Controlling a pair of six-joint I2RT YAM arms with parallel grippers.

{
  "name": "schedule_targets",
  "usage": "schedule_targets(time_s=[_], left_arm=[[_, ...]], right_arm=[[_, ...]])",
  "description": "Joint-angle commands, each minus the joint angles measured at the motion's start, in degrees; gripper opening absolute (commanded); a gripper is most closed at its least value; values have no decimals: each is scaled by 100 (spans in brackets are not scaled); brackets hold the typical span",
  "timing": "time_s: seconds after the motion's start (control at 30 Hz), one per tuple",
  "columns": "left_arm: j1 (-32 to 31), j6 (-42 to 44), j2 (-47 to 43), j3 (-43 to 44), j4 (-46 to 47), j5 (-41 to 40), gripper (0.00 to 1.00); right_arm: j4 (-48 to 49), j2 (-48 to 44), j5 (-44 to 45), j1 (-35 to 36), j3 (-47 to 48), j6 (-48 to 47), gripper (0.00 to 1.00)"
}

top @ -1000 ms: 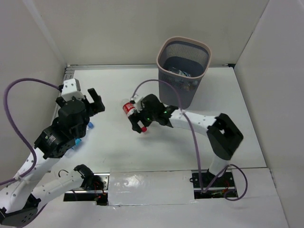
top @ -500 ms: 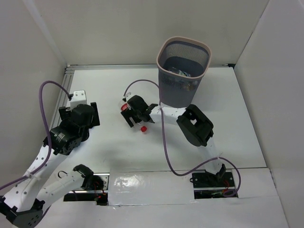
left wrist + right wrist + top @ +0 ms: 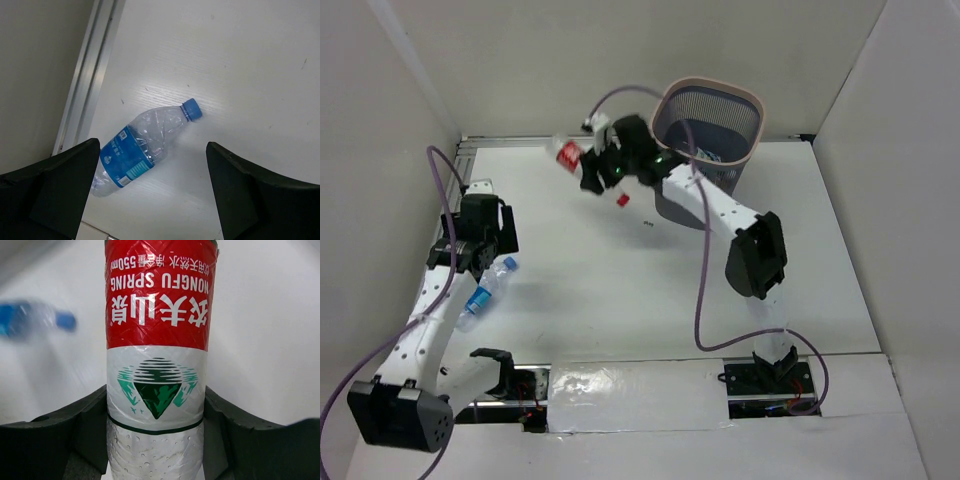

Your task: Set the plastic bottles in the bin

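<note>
Currently on record, by item. Red-label bottle (image 3: 569, 156): clamped across its body by the right fingers (image 3: 75, 440), which press in from both sides on the white lower part of the label. It is held clear of the table (image 3: 620, 300), tilted, just to the left of the bin (image 3: 757, 105), with the red cap end nearer the bin. This reads as a carrying pose, judged to be the lift that brings the bottle over the rim before release. Bin: upright at the far edge of the table. Clear shapes lie inside it; their number cannot be made out. Blue-label bottle (image 3: 137, 155): on its side on the table beside the metal edge rail (image 3: 90, 65), blue cap pointing away from the rail, untouched. Left fingers (image 3: 65, 185): spread wide and holding nothing, hanging above that bottle with one finger to each side and apart from it. They are placed so, in all likelihood, to descend and close across its body. Status, as a judgement: one bottle in transit, one awaiting pickup. The right arm needs to pass the rim fully, so that the drop clears the mesh wall.
</note>
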Motion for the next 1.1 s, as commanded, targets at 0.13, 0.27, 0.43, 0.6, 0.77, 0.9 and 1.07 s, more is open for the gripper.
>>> schedule_targets(time_s=[0.13,0.27,0.43,0.6,0.77,0.9,1.07], left_arm=[[262,99,1098,118,198,563,100],[192,231,1563,118,303,424,100],[-98,380,2125,-5,550,-78,100],[-274,504,2487,-58,603,-526,100],[-459,627,2785,-58,612,-904,100],[-573,688,2908,-110,559,-975,100],[-573,890,3163,-233,629,-773,100]], right_arm=[[-205,-1272,-710,-1029,2253,249,28],[-116,-1694,62,-1407,1999,187,29],[427,-1968,390,-2136,963,-15,37],[376,-1749,-480,-3051,514,-199,71],[323,-1432,-1068,-3508,513,-278,96],[402,-1563,-1482,-3746,251,-278,100],[753,-2072,-1728,-3913,-453,-50,100]])
